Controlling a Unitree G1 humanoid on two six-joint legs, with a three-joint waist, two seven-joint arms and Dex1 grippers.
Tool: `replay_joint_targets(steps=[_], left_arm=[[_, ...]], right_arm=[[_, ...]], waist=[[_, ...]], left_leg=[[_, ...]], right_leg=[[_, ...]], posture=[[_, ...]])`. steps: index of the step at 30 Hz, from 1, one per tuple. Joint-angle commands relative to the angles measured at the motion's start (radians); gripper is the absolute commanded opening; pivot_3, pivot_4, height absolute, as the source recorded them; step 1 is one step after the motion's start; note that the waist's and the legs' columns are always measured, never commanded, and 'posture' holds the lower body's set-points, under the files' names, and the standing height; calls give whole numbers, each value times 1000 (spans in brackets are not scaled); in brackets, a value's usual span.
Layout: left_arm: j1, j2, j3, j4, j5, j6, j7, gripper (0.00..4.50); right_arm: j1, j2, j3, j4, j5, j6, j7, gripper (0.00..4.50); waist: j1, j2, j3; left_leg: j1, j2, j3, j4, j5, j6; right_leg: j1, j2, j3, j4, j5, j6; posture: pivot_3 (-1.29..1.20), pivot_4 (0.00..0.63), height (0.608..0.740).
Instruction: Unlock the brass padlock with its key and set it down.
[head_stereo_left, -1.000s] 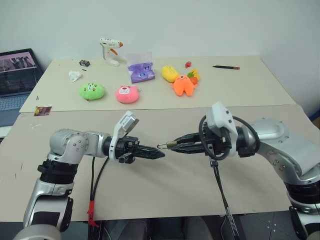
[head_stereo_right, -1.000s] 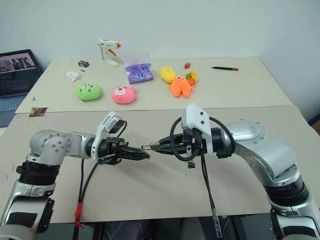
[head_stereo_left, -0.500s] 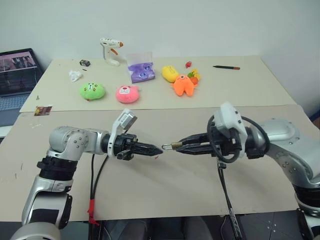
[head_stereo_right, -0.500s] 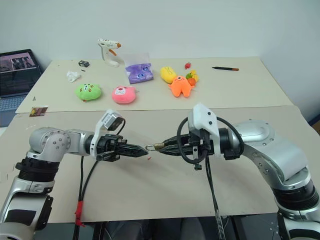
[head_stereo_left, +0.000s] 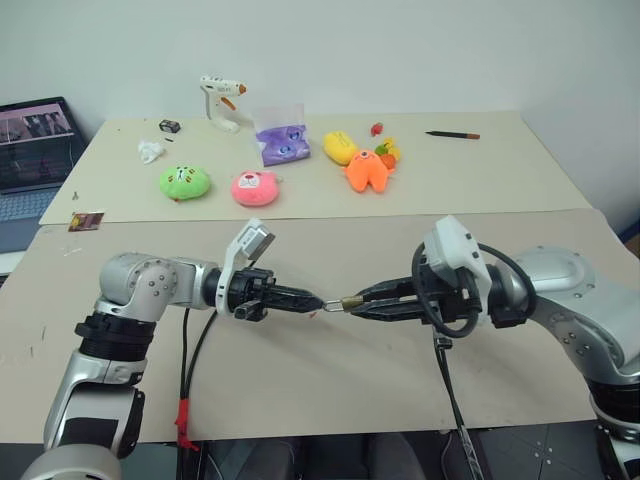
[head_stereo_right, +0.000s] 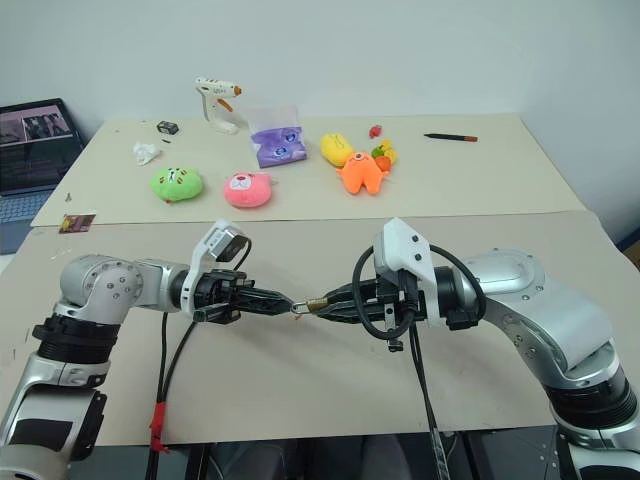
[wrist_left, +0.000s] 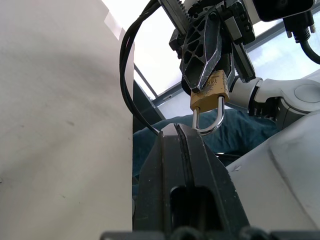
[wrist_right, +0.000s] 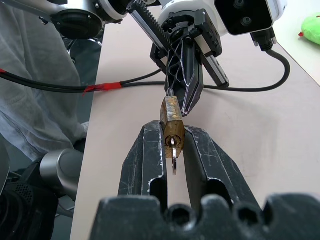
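Small brass padlock with silvery U-shaped shackle (wrist_right: 171, 121) is gripped by its body in the right end effector (head_stereo_right: 322, 304), held above the beige bench (head_stereo_left: 330, 370). Thin silvery key (wrist_right: 173, 156) is seated in the keyhole, between the right fingers. Left end effector (head_stereo_left: 315, 300) is fully closed, tips right by the shackle. Both end effectors meet mid-bench, tip to tip.

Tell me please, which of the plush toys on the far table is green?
The green plush toy at the left end of the row, beside the pink one; the others are yellow and orange.
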Motion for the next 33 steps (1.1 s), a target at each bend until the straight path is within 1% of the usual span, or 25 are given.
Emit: replay_joint_targets(steps=[1, 3, 5, 10, 17, 22, 33], left_arm=[[-28, -5, 14, -45, -43, 37, 2, 9], [-44, -21, 48, -52, -96, 85, 15, 9], [-73, -51, 111, -11, -155, 138, 44, 9], [-78, -70, 159, -1, -181, 185, 104, 9], [-35, -67, 169, -40, -209, 208, 146, 9], [-22, -71, 173, -49, -211, 203, 162, 9], [-16, -81, 170, -43, -217, 185, 177, 9]], right_arm=[[-10, 16, 6, -18, -2, -14, -3, 154], [-12, 30, 23, -7, -18, -24, -6, 154], [-12, 45, 38, 0, -36, -36, -9, 154], [-2, 62, 55, 18, -74, -58, 5, 154], [-13, 66, 68, 83, -133, -102, 35, 154], [-44, 68, 50, 131, -137, -98, 49, 154], [-96, 71, 32, 72, -78, -22, 21, 154]], waist=[[0, 0, 0], [-2, 0, 0], [-1, 0, 0], [-2, 0, 0], [-1, 0, 0], [-2, 0, 0], [-1, 0, 0]], left_leg=[[0, 0, 0, 0, 0, 0], [0, 0, 0, 0, 0, 0], [0, 0, 0, 0, 0, 0], [1, 0, 0, 1, 0, 0], [0, 0, 0, 1, 0, 0], [1, 0, 0, 1, 0, 0], [0, 0, 0, 0, 0, 0]], right_leg=[[0, 0, 0, 0, 0, 0], [0, 0, 0, 0, 0, 0], [0, 0, 0, 1, 0, 0], [0, 0, 0, 1, 0, 0], [0, 1, 0, 1, 0, 0], [0, 0, 0, 1, 0, 0], [0, 0, 0, 1, 0, 0]], posture=[[0, 150, 740], [0, 150, 740], [0, 150, 740], [0, 150, 740], [0, 150, 740], [0, 150, 740], [0, 150, 740]])
